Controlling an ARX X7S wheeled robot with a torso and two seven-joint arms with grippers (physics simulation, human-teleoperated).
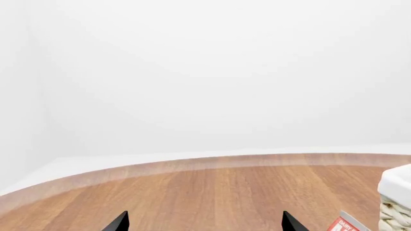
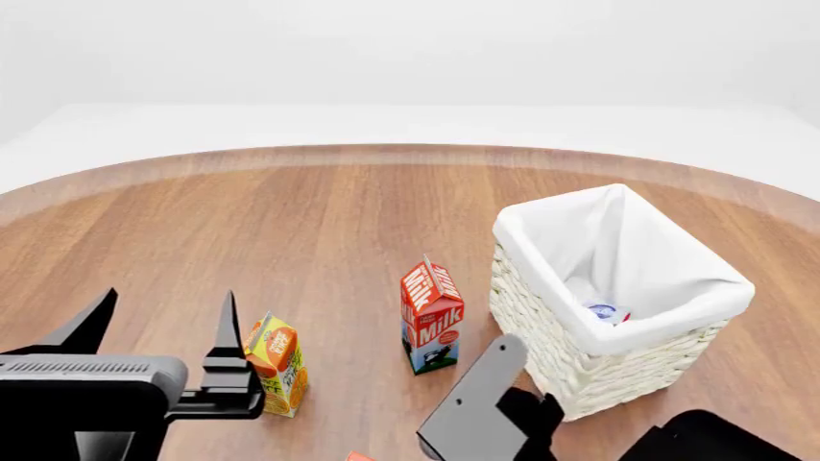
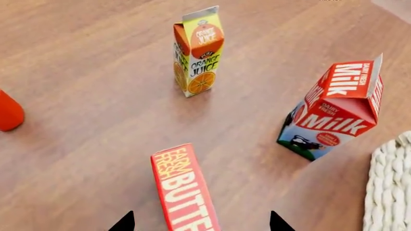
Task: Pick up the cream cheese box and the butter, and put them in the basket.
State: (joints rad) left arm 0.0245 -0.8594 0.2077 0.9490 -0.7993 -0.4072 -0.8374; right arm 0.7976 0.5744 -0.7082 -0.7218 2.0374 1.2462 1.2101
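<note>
The white wicker basket (image 2: 698,283) stands at the right of the round wooden table, and its corner shows in the left wrist view (image 1: 395,199). The small white cream cheese box (image 2: 605,312) lies inside it against the near wall. The red butter (image 3: 185,192) box lies flat on the table, a sliver of it at the head view's bottom edge (image 2: 359,457). My right gripper (image 3: 200,224) is open just above the butter, one fingertip on each side, not closed on it. My left gripper (image 2: 164,312) hovers open and empty at the left, over bare wood (image 1: 204,224).
A red-and-white milk carton (image 2: 432,317) stands upright just left of the basket, near my right arm (image 2: 481,403). An orange juice carton (image 2: 277,363) stands beside my left gripper. A red rounded object (image 3: 7,111) sits nearer me than the juice carton. The table's curved edge (image 2: 384,149) runs along the back.
</note>
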